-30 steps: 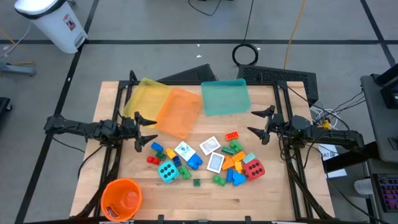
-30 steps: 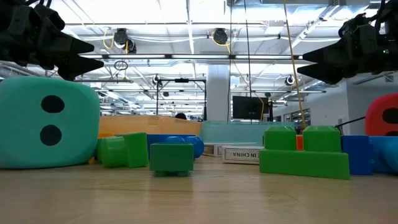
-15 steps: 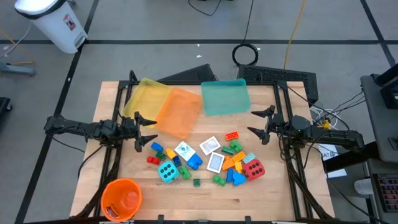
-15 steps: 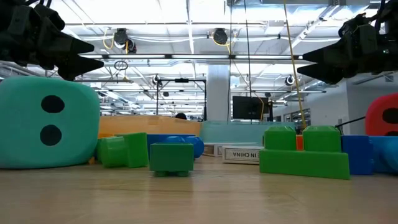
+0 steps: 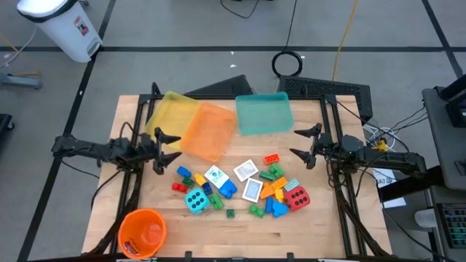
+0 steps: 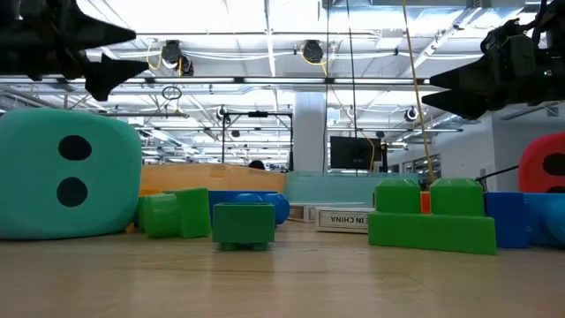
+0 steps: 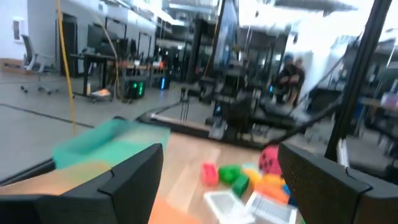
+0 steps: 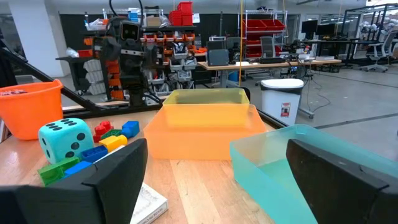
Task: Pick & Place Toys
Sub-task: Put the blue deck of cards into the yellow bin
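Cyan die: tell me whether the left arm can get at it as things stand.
Probably yes. The cyan die sits at the near-left edge of the toy pile with bare table on its left, and the left gripper hangs open above the table, holding nothing. A green brick crowds the die's right side.

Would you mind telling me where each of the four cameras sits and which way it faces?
High: overhead, straight down on the table; both arms, left gripper and right gripper open.
Low: table height, level across the toys into the room; both arms' fingers at the upper corners.
Left wrist: on the left arm, facing the teal tray; own fingers.
Right wrist: on the right arm, facing the orange tray; own fingers.
Shared: the cyan die shows in the high, low and right wrist views.
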Robot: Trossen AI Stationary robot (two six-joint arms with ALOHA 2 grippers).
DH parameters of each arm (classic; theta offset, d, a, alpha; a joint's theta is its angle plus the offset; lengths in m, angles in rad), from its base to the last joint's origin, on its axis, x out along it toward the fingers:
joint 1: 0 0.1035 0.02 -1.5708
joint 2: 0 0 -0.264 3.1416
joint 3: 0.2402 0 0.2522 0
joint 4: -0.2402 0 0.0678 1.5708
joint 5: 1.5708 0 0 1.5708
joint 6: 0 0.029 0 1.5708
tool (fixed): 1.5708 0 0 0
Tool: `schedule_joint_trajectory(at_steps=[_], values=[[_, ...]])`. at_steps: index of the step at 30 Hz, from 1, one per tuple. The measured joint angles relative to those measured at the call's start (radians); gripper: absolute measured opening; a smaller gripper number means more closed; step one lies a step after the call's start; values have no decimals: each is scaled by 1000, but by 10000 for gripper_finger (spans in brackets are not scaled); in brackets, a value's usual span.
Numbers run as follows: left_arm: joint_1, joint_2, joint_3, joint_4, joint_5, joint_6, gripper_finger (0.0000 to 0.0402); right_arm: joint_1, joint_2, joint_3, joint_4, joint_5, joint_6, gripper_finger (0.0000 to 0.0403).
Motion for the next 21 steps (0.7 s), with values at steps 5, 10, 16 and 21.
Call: schedule_joint_trajectory(at_steps=[5, 10, 16, 21], values=[[0, 0, 0, 75, 0, -27, 324, 0, 0, 0, 0, 0, 0, 357], [0, 0, 0, 82, -47, -13, 324, 0, 0, 0, 0, 0, 0, 357], [2, 12, 1, 118, -144, -175, 324, 0, 0, 0, 0, 0, 0, 357], [-1, 202, 103, 80, -40, -282, 324, 0, 0, 0, 0, 0, 0, 357]])
